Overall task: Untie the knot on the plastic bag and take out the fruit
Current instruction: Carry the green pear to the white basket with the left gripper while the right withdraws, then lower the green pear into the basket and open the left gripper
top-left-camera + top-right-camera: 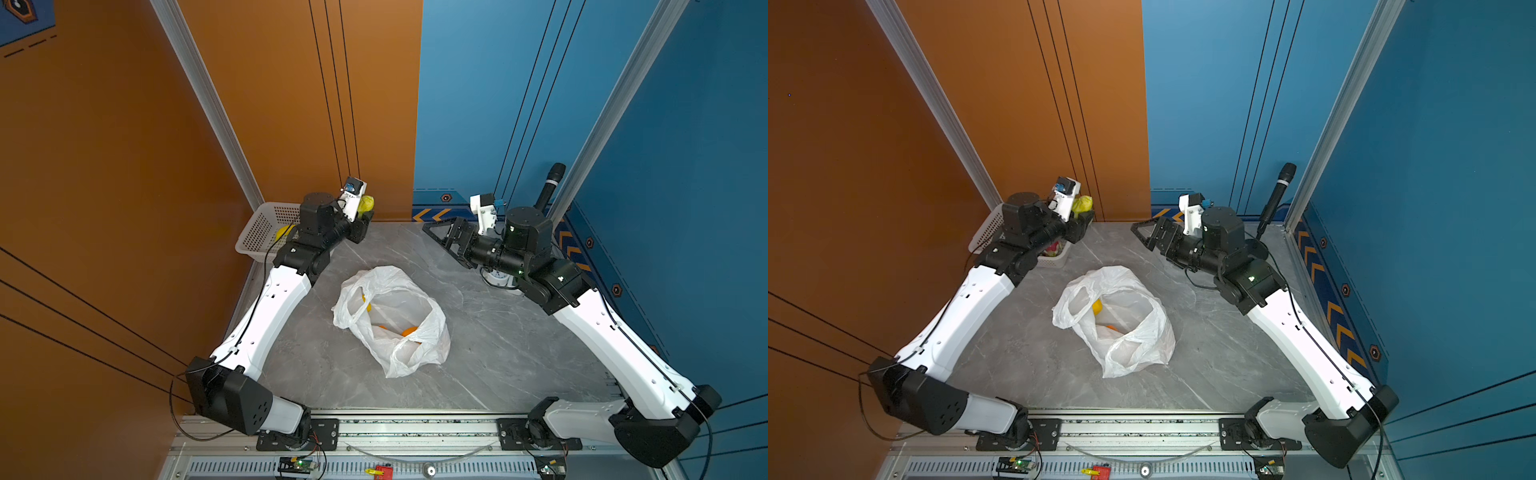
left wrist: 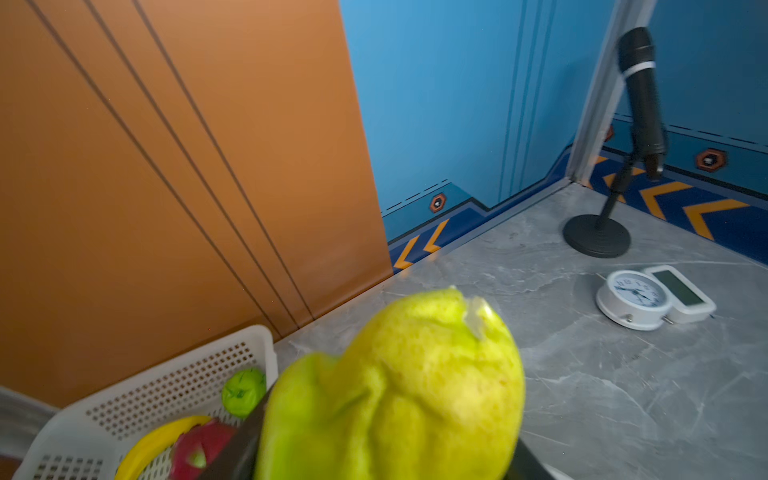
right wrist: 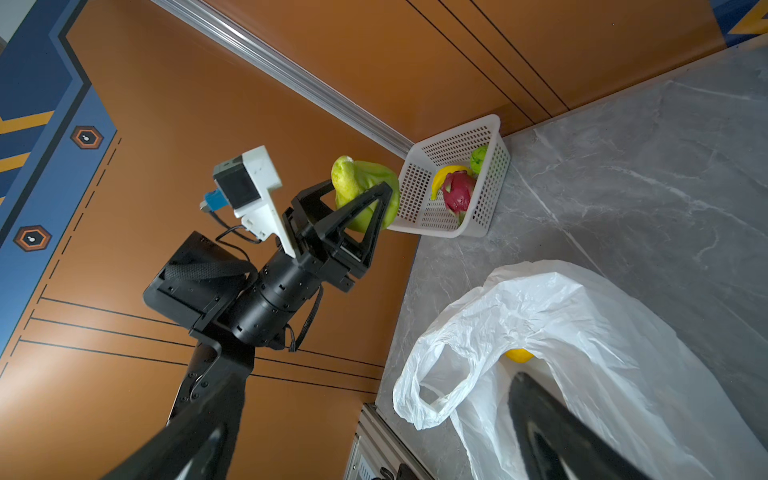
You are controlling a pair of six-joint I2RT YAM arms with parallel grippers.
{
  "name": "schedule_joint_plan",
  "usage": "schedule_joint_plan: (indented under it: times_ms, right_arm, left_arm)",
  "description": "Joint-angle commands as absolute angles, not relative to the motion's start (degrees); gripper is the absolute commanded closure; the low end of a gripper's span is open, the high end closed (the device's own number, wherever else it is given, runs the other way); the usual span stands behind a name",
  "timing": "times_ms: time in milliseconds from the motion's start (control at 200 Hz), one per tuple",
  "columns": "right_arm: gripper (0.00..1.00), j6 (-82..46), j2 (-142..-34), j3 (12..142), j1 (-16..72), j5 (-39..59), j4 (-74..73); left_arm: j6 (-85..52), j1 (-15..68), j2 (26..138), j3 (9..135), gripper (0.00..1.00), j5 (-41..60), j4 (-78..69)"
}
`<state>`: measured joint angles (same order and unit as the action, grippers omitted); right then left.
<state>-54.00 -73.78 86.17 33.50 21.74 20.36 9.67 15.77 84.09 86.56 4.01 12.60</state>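
**Left gripper** (image 3: 372,195): jaws clamped across a yellow-green fruit (image 3: 353,187), held raised just beside the white mesh basket (image 3: 457,129), probably so it can be dropped in. A dragon fruit (image 3: 457,195), a banana (image 3: 445,172) and a green fruit (image 3: 478,158) lie in the basket.

**Right gripper** (image 1: 432,237): jaws spread wide and empty, hanging clear of the plastic bag (image 1: 395,316).

**Bag:** it sits mid-table with its mouth gaping and no knot visible. Orange fruit (image 1: 409,331) and a yellow fruit (image 3: 518,355) lie inside.
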Motion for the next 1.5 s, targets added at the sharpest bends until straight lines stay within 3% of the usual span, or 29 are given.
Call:
schedule_joint_plan:
  times_ms: [0,741,1156,1497]
  right_arm:
    - [0.0,-53.1,-74.8,85.9,33.1,20.4,19.2]
    - [0.0,-57.1,-87.8,94.0,26.5,29.3,22.6]
    - [0.0,-57.5,-101.8,110.5,24.4,35.8,27.4]
    - [0.0,-58.0,-106.6,115.5,24.6,38.3,26.7]
  left_arm:
    - [4.5,12.7,87.0,88.8,0.5,-0.9,16.3]
    - [-5.6,-4.6,110.2,98.0,0.5,-6.2,17.4]
    - [-10.1,-10.5,123.4,106.9,0.49,-5.2,22.1]
    - [-15.1,-12.4,131.5,112.9,0.46,-3.4,28.4]
